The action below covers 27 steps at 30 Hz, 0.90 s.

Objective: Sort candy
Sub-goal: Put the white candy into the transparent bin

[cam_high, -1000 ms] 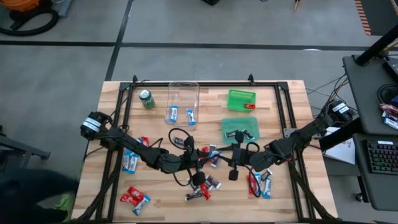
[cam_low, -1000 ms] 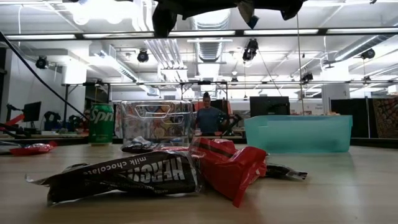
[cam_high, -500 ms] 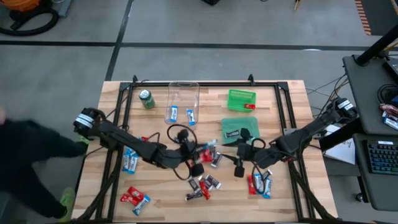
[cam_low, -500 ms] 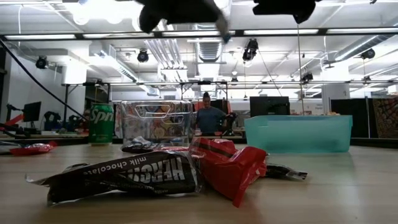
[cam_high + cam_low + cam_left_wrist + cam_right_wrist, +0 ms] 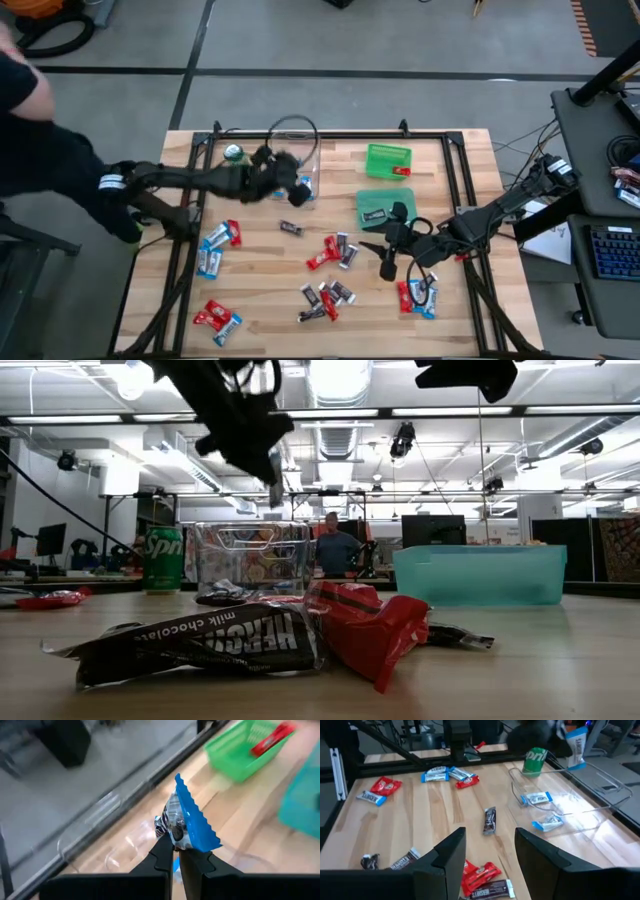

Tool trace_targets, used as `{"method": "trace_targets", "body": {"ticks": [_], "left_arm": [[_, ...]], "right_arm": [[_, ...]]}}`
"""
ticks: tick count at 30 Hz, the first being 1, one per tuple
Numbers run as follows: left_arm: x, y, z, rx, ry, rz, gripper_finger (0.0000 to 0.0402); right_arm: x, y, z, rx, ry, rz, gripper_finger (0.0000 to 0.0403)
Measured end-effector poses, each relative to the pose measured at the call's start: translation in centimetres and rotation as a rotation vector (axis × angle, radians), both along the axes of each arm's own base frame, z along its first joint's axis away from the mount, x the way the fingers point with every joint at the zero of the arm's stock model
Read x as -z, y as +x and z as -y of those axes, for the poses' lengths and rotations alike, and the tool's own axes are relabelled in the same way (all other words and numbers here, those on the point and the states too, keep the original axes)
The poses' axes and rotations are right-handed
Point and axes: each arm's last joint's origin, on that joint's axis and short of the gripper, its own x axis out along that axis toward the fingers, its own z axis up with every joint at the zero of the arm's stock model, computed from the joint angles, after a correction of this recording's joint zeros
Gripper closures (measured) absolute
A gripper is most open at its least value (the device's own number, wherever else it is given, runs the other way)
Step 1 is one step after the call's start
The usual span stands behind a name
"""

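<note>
Blue-and-white candy [image 5: 187, 820] pinched in left claw [image 5: 175, 851] above clear bin [image 5: 295, 160]

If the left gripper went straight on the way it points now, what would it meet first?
Probably the clear bin. The left gripper, shut on a blue-and-white candy, points at the bin's rim and inside, though depth is hard to judge.

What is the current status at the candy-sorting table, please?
Left gripper shut on blue-and-white candy, above clear bin. Right gripper open, empty, near teal bin. Nothing blocking.
</note>
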Motion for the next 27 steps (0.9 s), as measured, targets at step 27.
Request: {"method": "trace_targets", "body": {"ticks": [27], "left_arm": [[0.9,-0.5,-4.0,-0.029,-0.067,-0.058,0.0359]], "right_arm": [[0.2,0.0,0.0,0.019,0.032,-0.010,0.0243]]}}
